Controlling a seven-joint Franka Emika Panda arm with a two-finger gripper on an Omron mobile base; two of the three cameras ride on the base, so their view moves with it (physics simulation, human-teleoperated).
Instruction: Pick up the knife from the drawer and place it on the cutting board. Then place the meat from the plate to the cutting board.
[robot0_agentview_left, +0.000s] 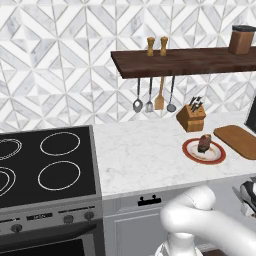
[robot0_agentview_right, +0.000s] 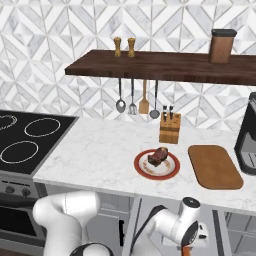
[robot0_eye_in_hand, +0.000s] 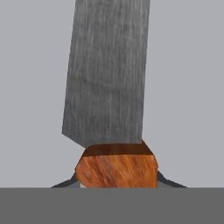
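The knife (robot0_eye_in_hand: 105, 78) fills the hand view: a grey blade pointing up and an orange-brown handle (robot0_eye_in_hand: 116, 168) at the bottom. My gripper (robot0_eye_in_hand: 117, 183) is shut on that handle, one dark fingertip pressed to each side. Behind it lies the pale grey drawer floor (robot0_eye_in_hand: 26, 87). In the right base view the gripper (robot0_agentview_right: 189, 245) hangs low, below the counter's front edge, with a bit of the orange handle of the knife (robot0_agentview_right: 186, 251) under it. On the counter the meat (robot0_agentview_right: 158, 156) (robot0_agentview_left: 204, 143) lies on the plate (robot0_agentview_right: 172, 172) (robot0_agentview_left: 220, 157), left of the bare cutting board (robot0_agentview_right: 214, 166) (robot0_agentview_left: 239, 140).
A wooden knife block (robot0_agentview_right: 170, 129) stands behind the plate. Utensils (robot0_agentview_right: 132, 102) hang under the dark wall shelf (robot0_agentview_right: 165, 66). A black coffee machine (robot0_agentview_right: 247, 140) sits right of the board and a stove (robot0_agentview_right: 30, 137) to the left. A narrow drawer front with a black handle (robot0_agentview_left: 150, 201) lies under the counter.
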